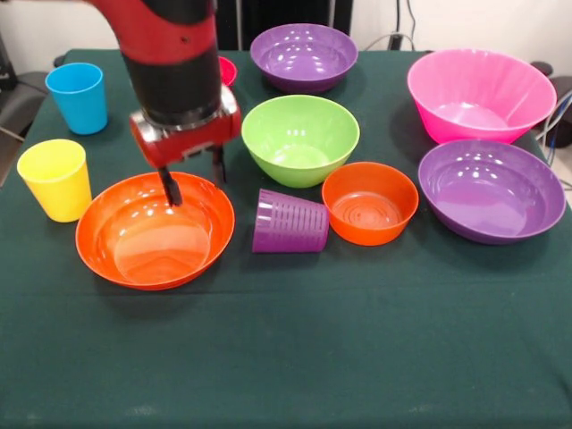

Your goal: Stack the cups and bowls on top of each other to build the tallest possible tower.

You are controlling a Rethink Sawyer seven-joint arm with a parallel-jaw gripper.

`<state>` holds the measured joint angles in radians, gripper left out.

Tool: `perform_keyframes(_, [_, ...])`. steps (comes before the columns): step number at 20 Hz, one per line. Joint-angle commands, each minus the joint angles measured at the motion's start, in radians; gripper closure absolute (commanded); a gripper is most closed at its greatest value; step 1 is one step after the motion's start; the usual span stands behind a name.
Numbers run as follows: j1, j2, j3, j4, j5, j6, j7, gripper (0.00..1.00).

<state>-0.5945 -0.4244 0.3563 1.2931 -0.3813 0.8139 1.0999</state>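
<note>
My gripper (193,179) hangs open over the far rim of the wide orange bowl (154,234), one finger inside the bowl and one beyond its rim. The purple cup (290,222) lies on its side between that bowl and the small orange bowl (369,203). A yellow cup (56,180) and a blue cup (78,97) stand upright at the left. The green bowl (300,138) sits mid-table, a purple bowl (303,56) behind it, the pink bowl (480,94) and another purple bowl (491,189) at the right. A small red bowl (228,71) peeks from behind the arm. No tower stands.
The dark green tablecloth (286,357) covers the table. The arm (170,63) comes down over the left half and hides part of the red bowl. Cables lie off the table's right edge.
</note>
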Motion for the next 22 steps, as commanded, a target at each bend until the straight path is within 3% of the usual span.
perform_keyframes(1, [0.090,0.115,-0.039,-0.099,0.010,0.003,0.214,0.00])
perform_keyframes(9, [0.086,0.056,-0.088,0.071,0.114,0.074,0.274,0.00])
perform_keyframes(15, [0.062,0.060,-0.093,0.106,0.140,0.106,0.255,0.00])
perform_keyframes(22, [0.086,0.062,-0.099,0.089,0.172,0.169,0.263,0.00])
